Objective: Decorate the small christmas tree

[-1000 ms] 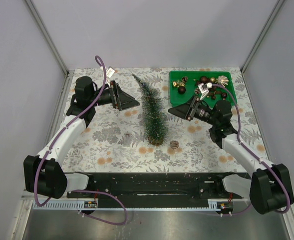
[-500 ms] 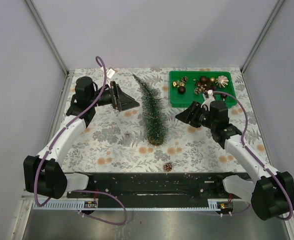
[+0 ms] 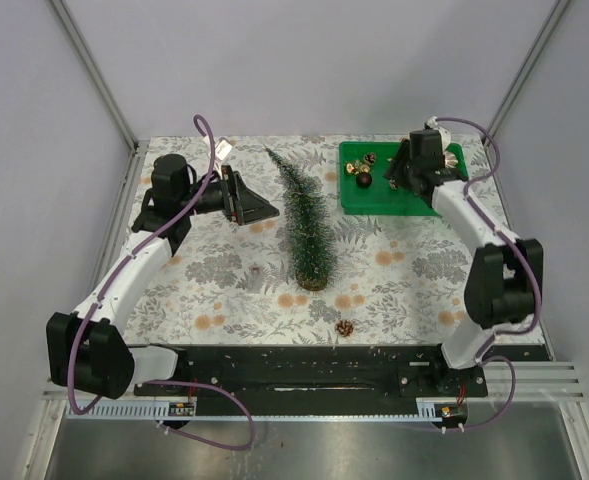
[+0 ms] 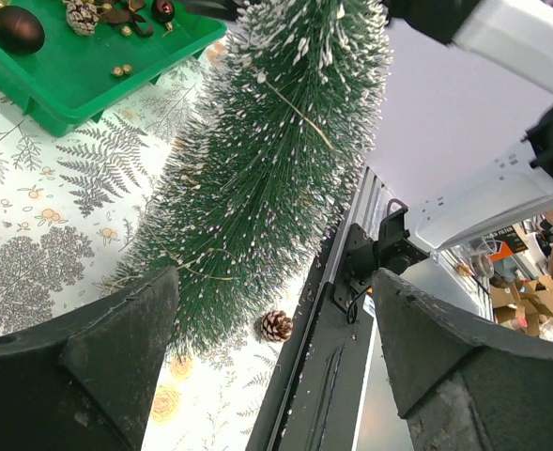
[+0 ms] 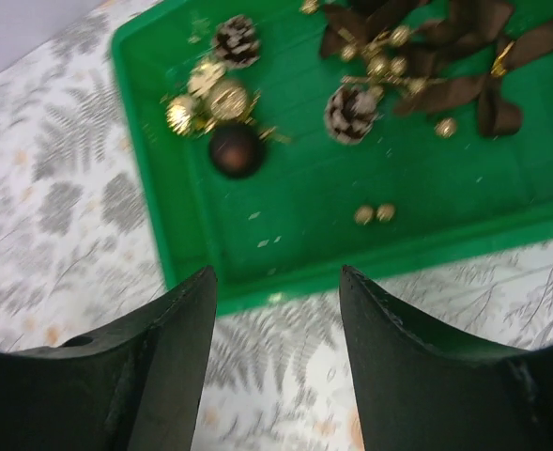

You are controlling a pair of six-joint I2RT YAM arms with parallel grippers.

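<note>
Plainly, the next move turns on the green tray (image 3: pixel 376 196). The right pincer (image 5: pixel 276 274) hangs over its near left corner, jaws roughly half apart and holding nothing. The ornaments lie just ahead of its tips, the dark ball (image 5: pixel 236 150) nearest.

The small christmas tree (image 3: pixel 309 225) stands upright on its disc mid-tabletop (image 3: pixel 224 290), well apart from that pincer and to its left. Its tip leans far-left in the overhead view (perhaps only the camera's angle). The left pincer (image 3: pixel 264 207) is the nearer one, wide open and empty, just beside the tree's left flank.

A pine cone (image 3: pixel 345 327) lies loose near the front edge.

The right wrist view is blurred. From above, the arm hides its own tips and part of the tray. The left wrist view cuts off the tree's top.
</note>
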